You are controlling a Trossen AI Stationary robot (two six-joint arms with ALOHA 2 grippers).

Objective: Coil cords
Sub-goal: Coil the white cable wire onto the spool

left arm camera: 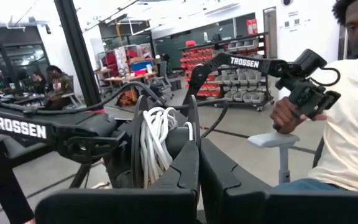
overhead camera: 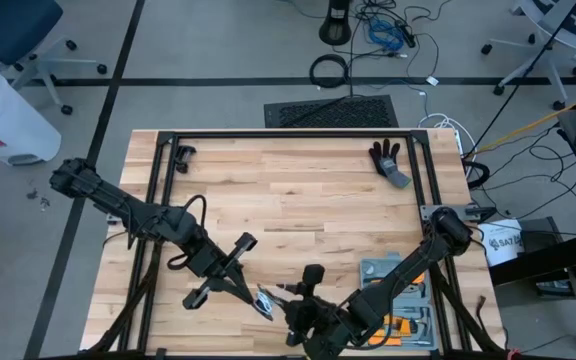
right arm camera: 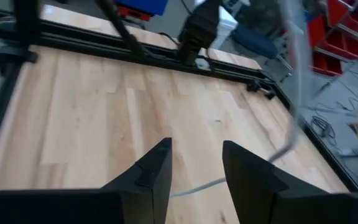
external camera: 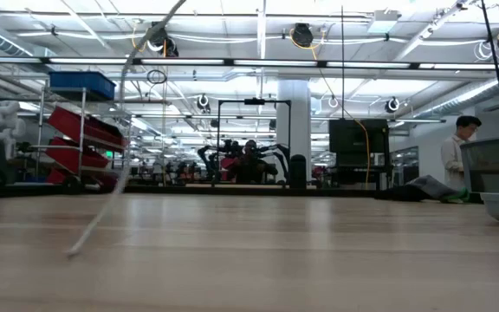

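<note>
The small black reel (left arm camera: 160, 143) has white cord (left arm camera: 156, 140) wound round its core, and my left gripper (left arm camera: 197, 152) is shut on it above the table's near middle (overhead camera: 251, 292). A loose length of the cord (external camera: 121, 130) hangs down, and its end (external camera: 76, 250) lies on the tabletop. My right gripper (right arm camera: 194, 162) stands open just right of the reel (overhead camera: 303, 298), tipped down toward the table. The blurred cord (right arm camera: 296, 87) passes beside it, and a stretch of cord (right arm camera: 197, 185) lies on the wood below its fingers. My left gripper pinches the reel's rim (left arm camera: 193, 121) between its two fingers, at the edge of one black flange. The fingers lie about level. The reel stands on edge, lifted clear of the table, and the loose cord hangs slack from it.
A black glove (overhead camera: 388, 158) lies at the far right of the table. A grey tray of tools (overhead camera: 400, 300) sits at the near right under my right arm. Black frame rails (overhead camera: 268, 135) border the wood. A person (left arm camera: 347, 124) sits beyond the table holding a controller.
</note>
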